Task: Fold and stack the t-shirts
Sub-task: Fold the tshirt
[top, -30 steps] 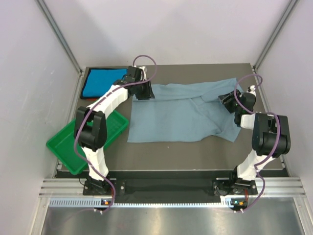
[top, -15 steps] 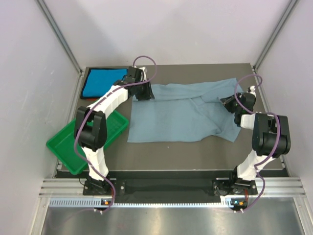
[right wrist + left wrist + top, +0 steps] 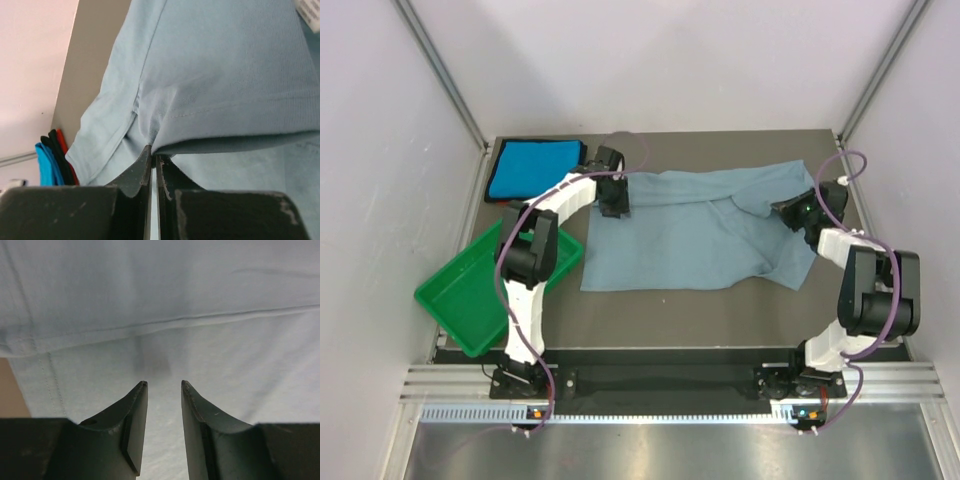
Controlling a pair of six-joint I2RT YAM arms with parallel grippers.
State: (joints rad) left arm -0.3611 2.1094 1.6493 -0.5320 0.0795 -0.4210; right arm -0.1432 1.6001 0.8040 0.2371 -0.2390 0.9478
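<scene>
Broadly, room: plain pale walls [image 3: 670, 60] close in on the far, left and right sides, with slanted metal struts [image 3: 440, 75] in the far corners.
Table: a dark, matte grey-brown table [image 3: 720, 148], with the arm bases at its near edge.
Grey tee: the large dusty grey-blue cloth t-shirt [image 3: 690, 235] lies spread across the middle and right of the table, its right part rumpled; a small white tag [image 3: 307, 12] shows.
Blue tee: the bright turquoise-blue cloth t-shirt [image 3: 532, 168] lies folded flat in the far left corner.
Tray: a green plastic tray [image 3: 470, 290] sits tilted at the left, partly over the table's edge.
Left tool [image 3: 164, 385]: released, fingers apart just above the grey tee's far left hem.
Right tool [image 3: 154, 150]: clenched on a fold of the grey tee at its right side.
</scene>
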